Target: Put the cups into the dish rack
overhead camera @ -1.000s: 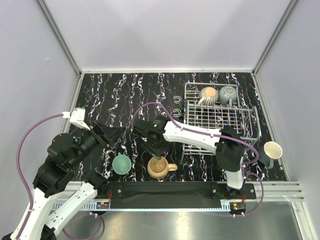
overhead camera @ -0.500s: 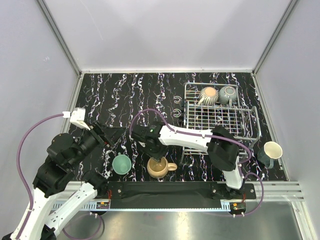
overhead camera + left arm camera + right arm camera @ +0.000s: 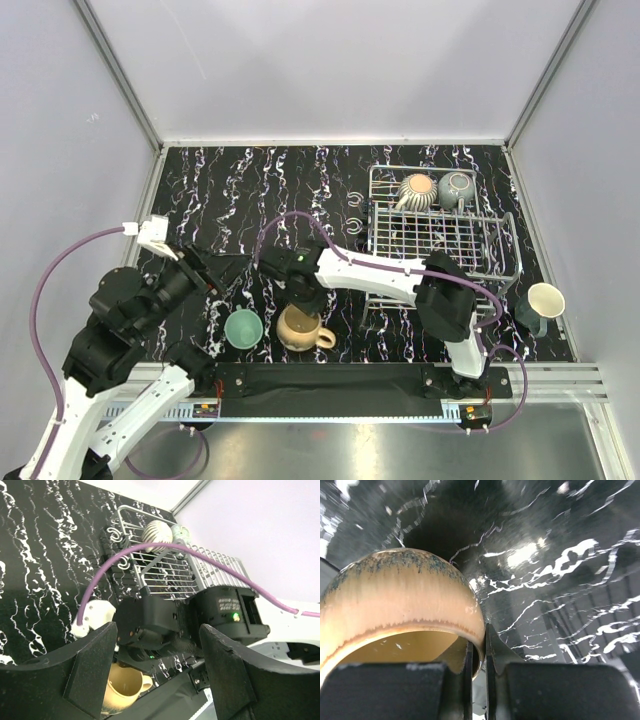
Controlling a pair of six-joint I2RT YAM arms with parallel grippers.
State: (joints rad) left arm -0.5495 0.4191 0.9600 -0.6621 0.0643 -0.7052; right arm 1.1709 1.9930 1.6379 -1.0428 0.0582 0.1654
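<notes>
Counted two cups already in the dish rack (image 3: 497, 262), at its far end: the cream striped cup (image 3: 415, 190) beside the grey-green cup (image 3: 457, 187). Found three not yet loaded: the teal-green cup (image 3: 243, 328) on the table (image 3: 230, 190) near the left arm, the dark teal cup (image 3: 540, 305) just right of the rack, and the tan cup (image 3: 298, 328) near the front edge. Saw the right fingers (image 3: 520, 687) pinched nearly together on the tan cup's rim, inside and outside its wall. Saw the left fingers (image 3: 90, 665) spread wide, gripping nothing, apart from every cup.
</notes>
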